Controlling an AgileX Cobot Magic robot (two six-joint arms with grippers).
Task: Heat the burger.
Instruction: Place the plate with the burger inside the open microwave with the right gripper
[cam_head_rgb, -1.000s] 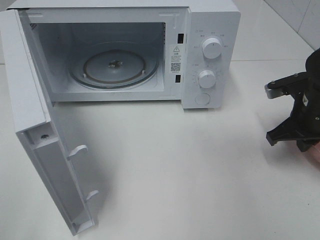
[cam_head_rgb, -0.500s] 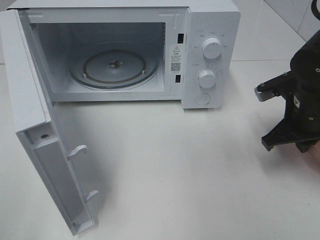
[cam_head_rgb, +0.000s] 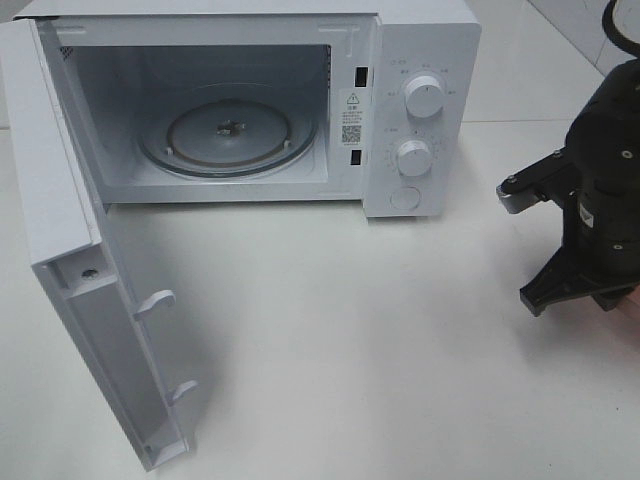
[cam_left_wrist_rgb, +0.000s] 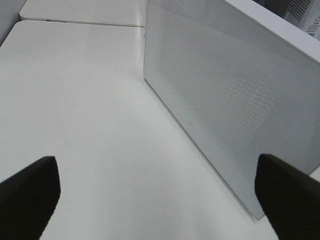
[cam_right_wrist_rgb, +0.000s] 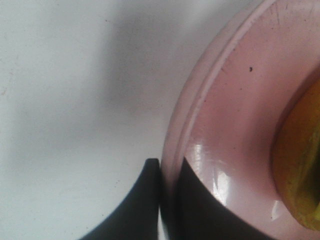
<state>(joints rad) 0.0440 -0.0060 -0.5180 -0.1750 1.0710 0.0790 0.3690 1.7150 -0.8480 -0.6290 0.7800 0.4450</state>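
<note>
I take the microwave (cam_head_rgb: 250, 110) as my landmark. It stands at the back of the white table (cam_head_rgb: 380, 350) with its door (cam_head_rgb: 80, 300) swung fully out on the left-hand hinge, so the glass turntable (cam_head_rgb: 228, 135) shows inside the cavity. Its two knobs (cam_head_rgb: 424, 98) sit one above the other on the right-hand panel.

My right arm (cam_head_rgb: 605, 170) is well to the right of the microwave, beyond the knob panel and nearer the front of the table. The high camera shows me its fingertips at the right edge. The right wrist camera does too: the right gripper (cam_right_wrist_rgb: 167, 200) is pinched onto the rim of the pink plate (cam_right_wrist_rgb: 235, 115), one dark finger outside the rim and one inside, with only the lip between them. The burger (cam_right_wrist_rgb: 300, 165) sits on that plate, so it is out on the table to the right of the microwave, not in the cavity. Only a glossy golden-brown slice of bun shows, set in from the gripped rim. In the high view the burger is hidden by the arm.

The left gripper (cam_left_wrist_rgb: 159, 197) is spread wide and holds nothing — its two black fingertips (cam_left_wrist_rgb: 27, 195) stand far apart above bare table. It is on the outer side of the open door (cam_left_wrist_rgb: 235, 95), facing the dotted panel and not touching it.
</note>
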